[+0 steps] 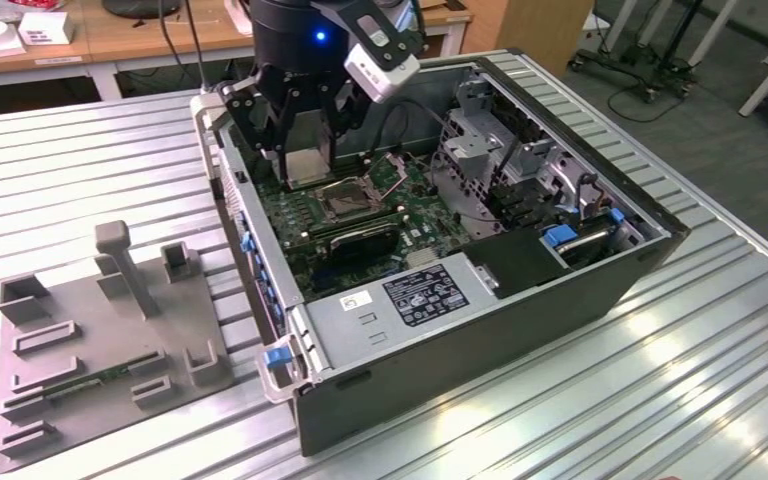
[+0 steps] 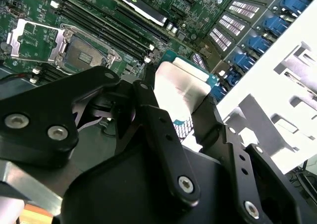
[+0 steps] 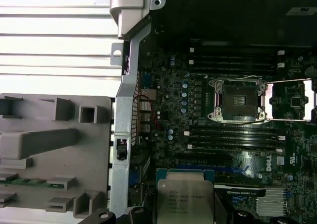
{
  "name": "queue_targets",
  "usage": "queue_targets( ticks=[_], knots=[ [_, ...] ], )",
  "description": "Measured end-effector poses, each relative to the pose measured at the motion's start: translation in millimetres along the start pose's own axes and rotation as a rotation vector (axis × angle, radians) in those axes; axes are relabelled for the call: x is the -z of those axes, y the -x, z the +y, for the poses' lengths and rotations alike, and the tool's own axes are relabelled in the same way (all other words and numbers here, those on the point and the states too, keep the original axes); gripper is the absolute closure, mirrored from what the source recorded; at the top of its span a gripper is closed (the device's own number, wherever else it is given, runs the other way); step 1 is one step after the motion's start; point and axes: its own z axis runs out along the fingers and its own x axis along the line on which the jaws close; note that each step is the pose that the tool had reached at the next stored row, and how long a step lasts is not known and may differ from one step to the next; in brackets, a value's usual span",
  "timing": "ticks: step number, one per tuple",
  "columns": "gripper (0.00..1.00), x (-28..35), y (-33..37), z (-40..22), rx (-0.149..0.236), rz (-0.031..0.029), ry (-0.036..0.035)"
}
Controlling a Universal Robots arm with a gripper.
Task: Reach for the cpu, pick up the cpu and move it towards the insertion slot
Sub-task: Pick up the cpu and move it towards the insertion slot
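The black two-fingered gripper [image 1: 307, 150] is closed on the cpu, a small flat square chip with a pale silvery metal top and a thin greenish edge [image 1: 307, 163]. In the second wrist view the dark fingers [image 2: 166, 135] press against opposite edges of that chip [image 2: 181, 87], which hangs between them with its metal face in plain sight. The first wrist view shows the same chip [image 3: 184, 196] carried over the green motherboard inside the open black computer case [image 1: 518, 310].

The insertion slot, a square socket with a silver metal frame and a dark centre [image 3: 237, 101], lies on the board with its retaining frame swung open beside it. In the exterior view the cpu hangs just above and beside the slot [image 1: 347, 200], toward the case wall on the exterior view's left, not yet over its centre. The grey plastic fixture block [image 1: 97, 340] stands well apart from the slot, outside the case.

To carry this well, I judge the chip should be kept level and square to the slot, its edges parallel to the silver frame. The hold is only on thin edges, so a slow, steady travel seems wise; a tilt near the slot could catch the frame or the socket's contacts
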Motion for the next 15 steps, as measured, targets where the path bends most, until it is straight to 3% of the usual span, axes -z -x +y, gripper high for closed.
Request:
queue_targets(
  ticks=[15],
  knots=[
    [0.46,-1.6,19.4,-0.7,0.000,0.0000,0.0000]
  ],
)
